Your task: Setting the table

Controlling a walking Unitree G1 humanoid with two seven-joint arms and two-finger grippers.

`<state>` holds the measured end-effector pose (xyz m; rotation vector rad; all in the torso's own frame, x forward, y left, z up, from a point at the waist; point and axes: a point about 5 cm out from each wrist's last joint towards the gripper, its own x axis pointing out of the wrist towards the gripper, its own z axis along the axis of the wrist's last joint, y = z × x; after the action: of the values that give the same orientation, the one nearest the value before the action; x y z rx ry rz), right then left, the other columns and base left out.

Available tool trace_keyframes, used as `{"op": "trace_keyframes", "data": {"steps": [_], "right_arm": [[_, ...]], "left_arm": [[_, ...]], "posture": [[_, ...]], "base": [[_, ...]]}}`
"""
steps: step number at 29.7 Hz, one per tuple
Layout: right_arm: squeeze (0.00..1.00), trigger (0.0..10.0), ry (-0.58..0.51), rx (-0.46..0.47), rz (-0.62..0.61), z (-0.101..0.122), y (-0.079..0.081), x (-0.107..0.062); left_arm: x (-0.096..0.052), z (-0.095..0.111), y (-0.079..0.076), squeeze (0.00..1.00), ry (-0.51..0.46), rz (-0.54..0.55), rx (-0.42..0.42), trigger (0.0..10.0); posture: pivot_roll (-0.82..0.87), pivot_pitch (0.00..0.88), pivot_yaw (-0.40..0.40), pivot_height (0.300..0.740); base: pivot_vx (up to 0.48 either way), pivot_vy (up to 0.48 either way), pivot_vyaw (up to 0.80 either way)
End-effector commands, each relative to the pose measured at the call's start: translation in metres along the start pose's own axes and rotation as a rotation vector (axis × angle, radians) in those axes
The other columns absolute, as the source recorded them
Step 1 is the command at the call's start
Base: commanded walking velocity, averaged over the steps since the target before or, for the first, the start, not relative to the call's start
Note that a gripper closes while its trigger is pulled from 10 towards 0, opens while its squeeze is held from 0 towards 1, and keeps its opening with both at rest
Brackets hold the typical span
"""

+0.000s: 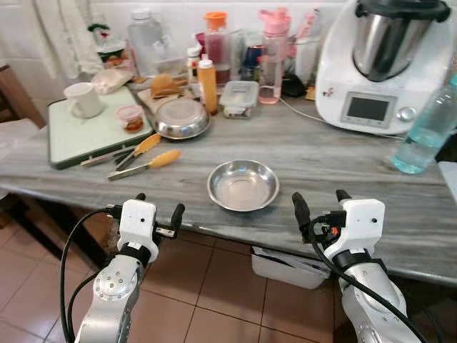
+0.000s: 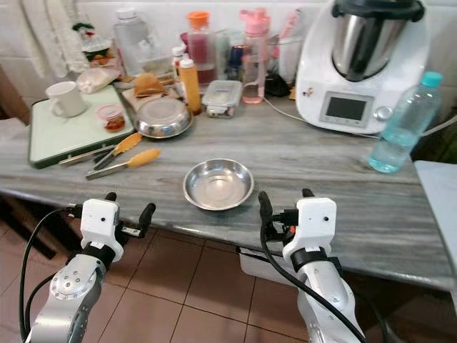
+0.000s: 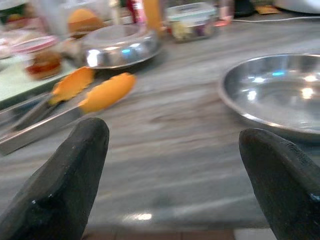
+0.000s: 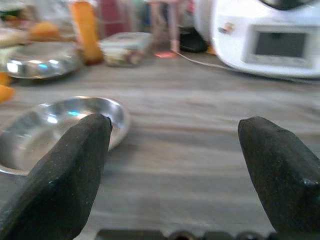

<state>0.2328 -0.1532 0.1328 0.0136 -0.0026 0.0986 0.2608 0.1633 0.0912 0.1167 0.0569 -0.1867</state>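
Note:
An empty steel bowl (image 1: 243, 184) sits near the front edge of the grey marble counter (image 1: 321, 153). My left gripper (image 1: 158, 206) hovers open just in front of the counter edge, left of the bowl. On the bowl's other side my right gripper (image 1: 321, 200) is open at the same edge, with nothing between its fingers. In the left wrist view the bowl (image 3: 275, 92) lies ahead of one finger, and orange-tipped tongs (image 3: 85, 97) lie ahead of the other. Those tongs (image 1: 146, 163) rest left of the bowl. A second steel dish (image 1: 182, 118) stands further back.
A green-rimmed tray (image 1: 71, 136) at the left carries a white mug (image 1: 83, 99) and a small tub. Bottles, jars and a lidded container (image 1: 239, 96) crowd the back. A white kitchen machine (image 1: 378, 64) and a clear water bottle (image 1: 428, 128) stand at the right. A bin (image 1: 282, 266) sits under the counter.

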Motion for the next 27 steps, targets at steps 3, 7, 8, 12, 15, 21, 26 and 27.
{"op": "trace_keyframes", "data": {"steps": [3,7,8,12,15,21,26,27], "right_arm": [[0.0,10.0,-0.006,0.009,-0.01,0.002,0.001,-0.001],[0.0,10.0,-0.007,0.008,-0.01,0.003,0.001,-0.001],[0.0,10.0,-0.007,0.009,-0.011,0.003,0.001,-0.001],[0.0,10.0,-0.002,0.011,-0.02,0.002,-0.001,-0.002],[0.0,10.0,-0.001,0.018,-0.028,0.003,-0.002,-0.001],[0.0,10.0,0.006,0.045,-0.054,0.002,-0.005,0.0],[0.0,10.0,0.013,0.063,-0.085,0.001,-0.009,0.0],[0.0,10.0,0.012,0.063,-0.09,0.002,-0.01,0.0]], "left_arm": [[0.0,0.003,0.0,0.0,0.001,-0.017,0.007,10.0],[0.0,0.003,0.0,0.0,0.005,-0.015,0.007,10.0],[0.0,0.002,0.0,0.0,0.015,-0.014,0.001,10.0],[0.0,0.001,0.001,0.0,0.025,-0.011,-0.006,10.0],[-0.001,0.001,0.001,0.0,0.029,-0.011,-0.005,10.0],[0.001,0.002,0.0,0.0,0.04,-0.004,-0.01,10.0],[0.005,0.007,-0.001,0.0,0.032,-0.011,-0.016,10.0],[0.005,0.007,-0.002,0.0,0.031,-0.013,-0.017,10.0]], "posture": [[-0.06,0.0,0.052,0.74],[-0.06,0.0,0.05,0.74],[-0.06,0.0,0.048,0.74],[-0.06,0.0,0.045,0.74],[-0.07,0.0,0.044,0.74],[-0.07,0.0,0.046,0.74],[-0.07,0.0,0.047,0.74],[-0.07,0.0,0.048,0.74]], "base": [[0.0,0.0,-0.52],[0.0,0.0,0.0],[-0.247,0.0,0.0],[-0.267,0.0,0.0],[-0.284,0.0,0.0],[-0.303,0.0,0.0],[-0.319,0.0,0.0],[-0.315,0.0,0.0]]}}
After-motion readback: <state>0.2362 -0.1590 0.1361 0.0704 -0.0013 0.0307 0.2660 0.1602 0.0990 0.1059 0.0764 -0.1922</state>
